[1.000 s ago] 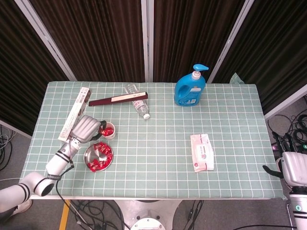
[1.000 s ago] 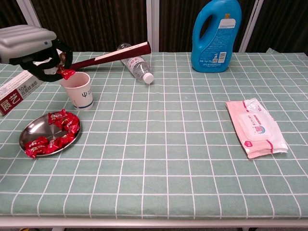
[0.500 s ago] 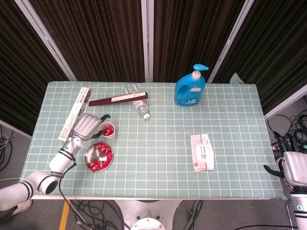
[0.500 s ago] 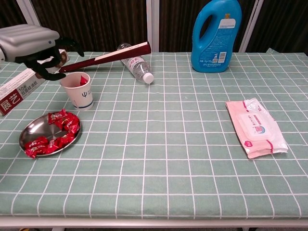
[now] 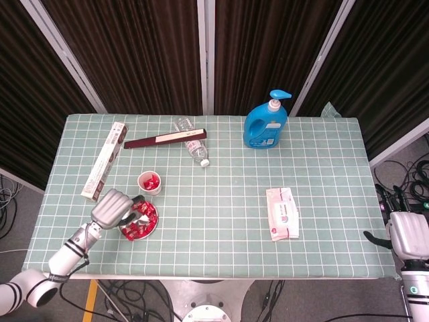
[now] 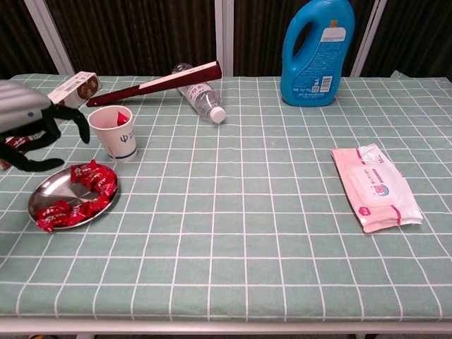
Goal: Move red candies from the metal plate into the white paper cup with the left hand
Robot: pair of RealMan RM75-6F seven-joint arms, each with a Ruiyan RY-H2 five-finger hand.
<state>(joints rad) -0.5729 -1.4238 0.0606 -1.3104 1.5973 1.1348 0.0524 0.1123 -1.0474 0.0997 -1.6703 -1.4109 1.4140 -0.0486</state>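
Left hand back down by the plate, nothing in it

Red candies mostly sit on the metal plate, a few already in the white paper cup just behind it. The left hand was over the cup a second ago; now it hovers at the plate's left edge, fingers spread and empty. Green checked tabletop, dark curtains behind. Blue detergent bottle, wipes pack, water bottle and long box lie well clear. Right hand hangs off the table's edge; can't tell how its fingers lie.

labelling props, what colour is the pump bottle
Blue, with a blue pump top; the bottle shows best in the chest view.
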